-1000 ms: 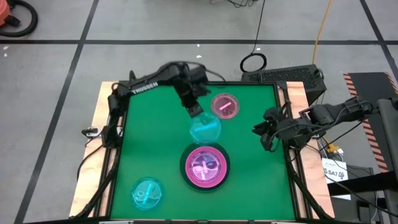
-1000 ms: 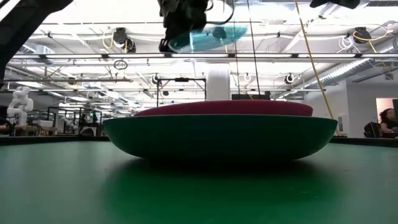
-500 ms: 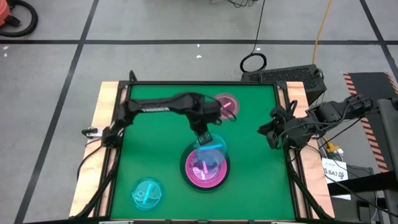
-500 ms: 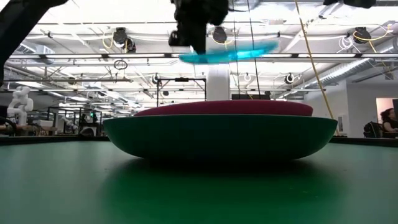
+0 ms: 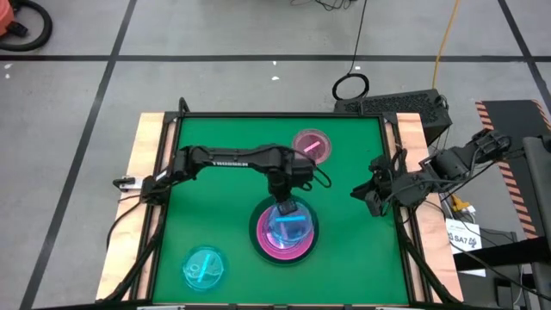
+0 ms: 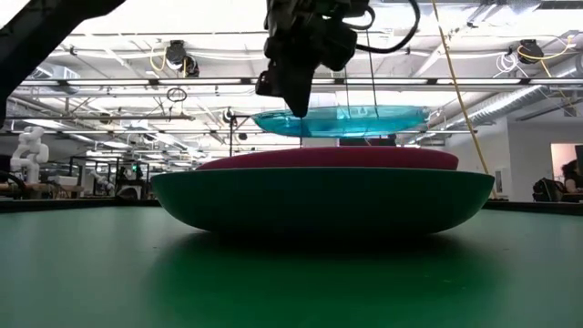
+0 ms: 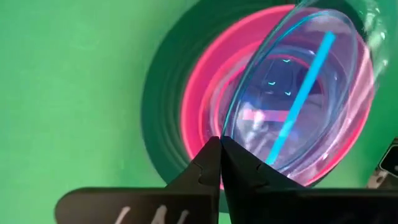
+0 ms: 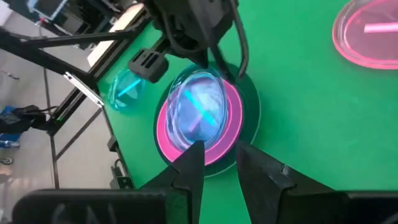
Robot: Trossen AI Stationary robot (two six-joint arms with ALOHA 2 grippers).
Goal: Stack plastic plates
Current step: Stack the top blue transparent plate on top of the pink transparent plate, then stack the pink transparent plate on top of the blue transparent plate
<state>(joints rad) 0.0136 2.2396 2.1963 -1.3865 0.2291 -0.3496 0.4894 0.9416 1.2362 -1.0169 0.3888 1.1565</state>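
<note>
Green counter carries, a little toward 5 o'clock from its centre, the dark green plate with the hot pink plate inside it. Left gripper hangs over them, its fingers clenched on the rim of a cyan plate above the pink one, not touching it in the low view. Right gripper waits at 3 o'clock, fingers apart and holding nothing. Another cyan plate lies at 7 o'clock, a pink plate at 1 o'clock.

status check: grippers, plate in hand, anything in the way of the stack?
Left gripper shut on cyan plate, held just above the stack. Right gripper open, empty, at table's right edge. Nothing in the way.
</note>
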